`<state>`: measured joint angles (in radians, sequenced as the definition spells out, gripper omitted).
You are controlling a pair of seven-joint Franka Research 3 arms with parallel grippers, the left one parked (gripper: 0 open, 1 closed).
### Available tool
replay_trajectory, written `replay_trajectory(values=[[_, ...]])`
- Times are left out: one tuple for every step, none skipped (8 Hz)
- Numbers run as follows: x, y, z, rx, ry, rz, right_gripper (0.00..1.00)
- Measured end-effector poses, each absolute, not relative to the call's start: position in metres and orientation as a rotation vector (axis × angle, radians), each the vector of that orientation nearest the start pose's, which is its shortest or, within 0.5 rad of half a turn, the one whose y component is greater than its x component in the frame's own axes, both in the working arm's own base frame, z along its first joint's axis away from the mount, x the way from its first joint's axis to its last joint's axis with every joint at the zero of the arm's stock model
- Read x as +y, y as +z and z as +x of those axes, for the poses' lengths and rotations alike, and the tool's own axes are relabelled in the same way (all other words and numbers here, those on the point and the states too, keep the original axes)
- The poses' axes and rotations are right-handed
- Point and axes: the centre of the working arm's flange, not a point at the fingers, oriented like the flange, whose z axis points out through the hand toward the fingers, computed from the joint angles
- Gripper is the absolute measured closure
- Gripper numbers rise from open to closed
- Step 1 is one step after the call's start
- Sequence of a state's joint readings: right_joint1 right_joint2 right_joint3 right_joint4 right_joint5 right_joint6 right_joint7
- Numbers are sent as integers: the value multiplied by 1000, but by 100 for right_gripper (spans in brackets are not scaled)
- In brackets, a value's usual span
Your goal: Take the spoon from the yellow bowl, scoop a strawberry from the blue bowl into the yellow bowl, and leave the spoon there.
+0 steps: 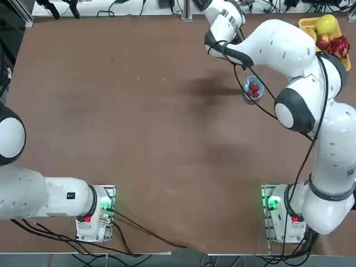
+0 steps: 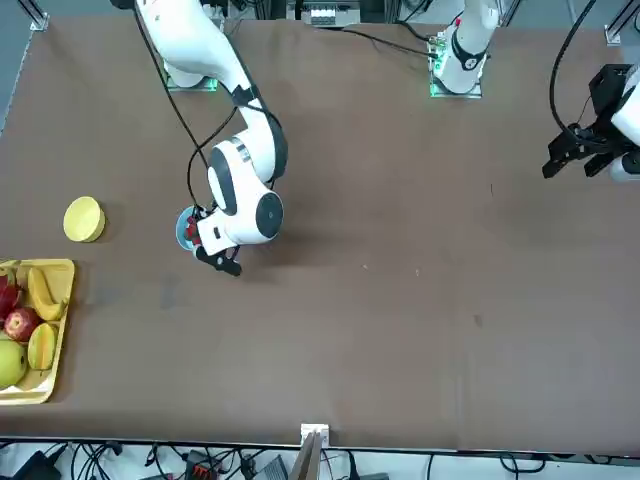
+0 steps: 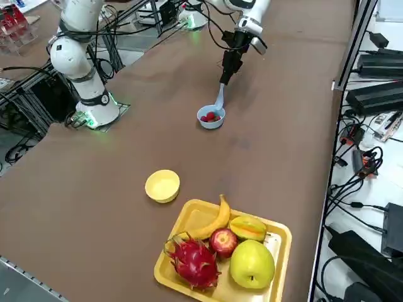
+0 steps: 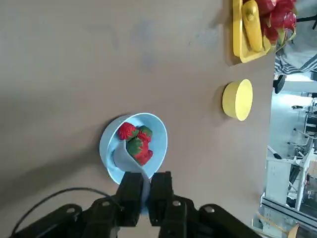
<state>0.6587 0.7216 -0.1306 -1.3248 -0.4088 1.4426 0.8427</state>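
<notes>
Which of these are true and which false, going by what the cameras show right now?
1. The right tool is shut on the spoon. True.
2. The spoon's scoop is inside the yellow bowl. False: it is dipped in the blue bowl, among the strawberries.
3. The yellow bowl has nothing in it. True.
4. The blue bowl stands on the yellow fruit tray. False: it stands on the brown table, apart from the tray.
5. A banana lies on the fruit tray. True.
</notes>
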Motion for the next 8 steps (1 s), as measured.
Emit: replay_trajectory(values=[[310,288,591,-279,-175,2356,88],[308,287,592,-281,-179,2354,88],[306,286,592,-285,-182,2353,88],[304,286,593,-288,-186,2352,88],[303,284,593,-289,-191,2351,88],[302,282,592,-288,-196,2348,88],[302,279,591,-287,-202,2346,88],[302,278,591,-286,-204,2345,88]])
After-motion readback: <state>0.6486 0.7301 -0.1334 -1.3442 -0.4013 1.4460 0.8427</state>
